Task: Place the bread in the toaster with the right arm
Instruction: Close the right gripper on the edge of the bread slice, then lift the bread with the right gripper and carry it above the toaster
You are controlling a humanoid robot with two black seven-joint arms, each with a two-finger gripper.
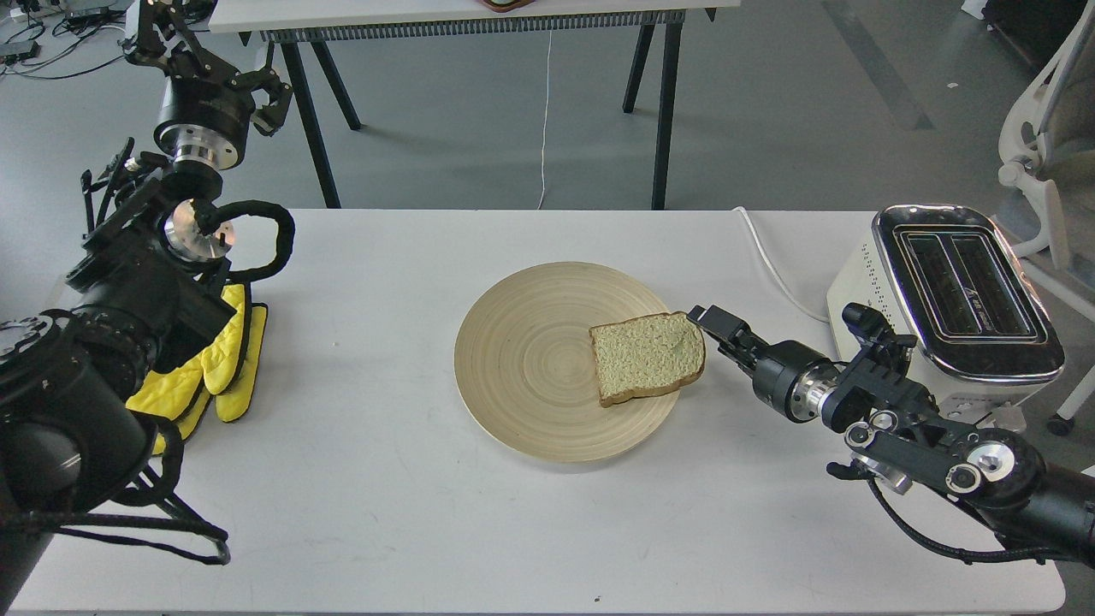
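The bread (648,357) lies flat on the right side of a round wooden plate (513,299) in the middle of the white table. The cream toaster (864,295) with a chrome top stands at the table's right edge, both slots empty. My right gripper (712,329) lies low over the table, pointing left, its tip at the bread's right crust. Its upper finger (707,317) shows just above the crust, the jaws look spread, and it holds nothing. My left gripper (210,60) is raised at the far left, open and empty, far from the bread.
A yellow oven mitt (227,359) lies at the table's left edge under my left arm. The toaster's white cord (774,267) runs along the table behind my right gripper. A second table (462,17) stands behind and a white chair (1039,128) at the right.
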